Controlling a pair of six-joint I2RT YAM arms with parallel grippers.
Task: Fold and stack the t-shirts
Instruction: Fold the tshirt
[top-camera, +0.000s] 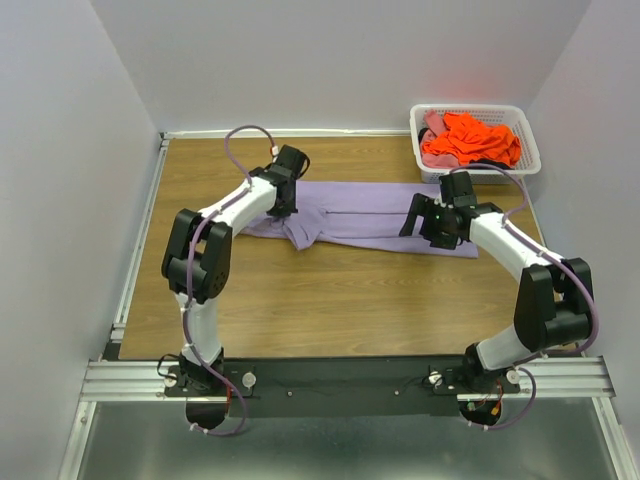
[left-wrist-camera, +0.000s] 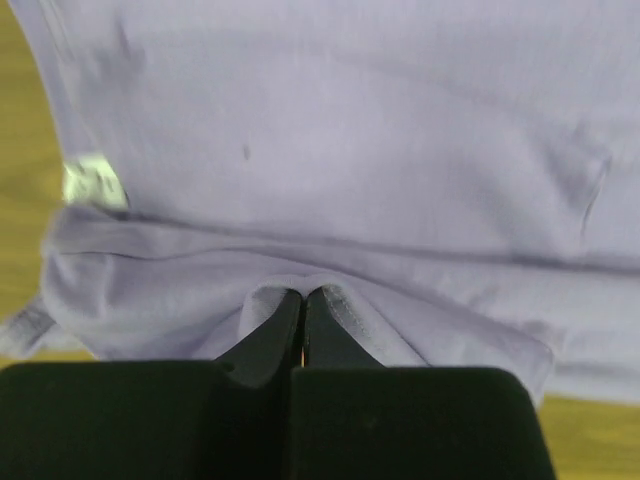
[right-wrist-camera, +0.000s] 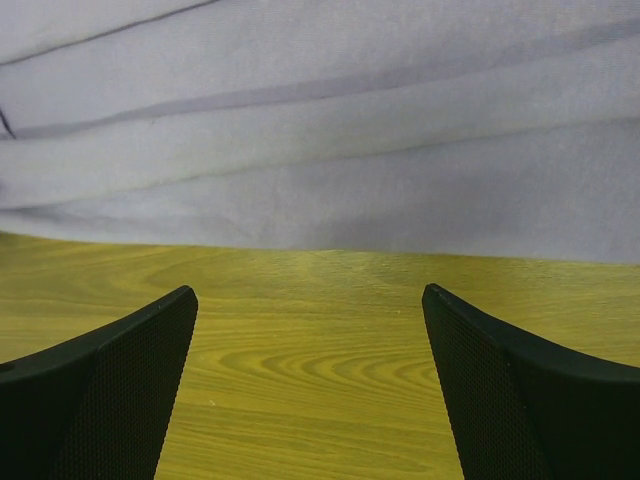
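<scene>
left gripper (left-wrist-camera: 303, 296): fingers together, pinching a ridge of the purple shirt (left-wrist-camera: 350, 150) at its left end, likely to lift that edge for a fold.
right gripper (right-wrist-camera: 308, 292): fingers wide apart, low over bare table (right-wrist-camera: 300, 400), just short of the shirt's edge, seemingly lined up to grab it.
purple shirt: spread mid-table between both arms.
orange shirts (top-camera: 470, 140): heaped in the basket (top-camera: 470, 108), far right corner.

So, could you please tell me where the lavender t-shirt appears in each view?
Top external: lavender t-shirt spread mid-frame on the wooden table.
Left wrist: t-shirt fills most of the frame; left gripper shut on a fold.
Right wrist: t-shirt in the upper half, beyond the open right gripper.
Shared landmark: the wooden table beneath it.
</scene>
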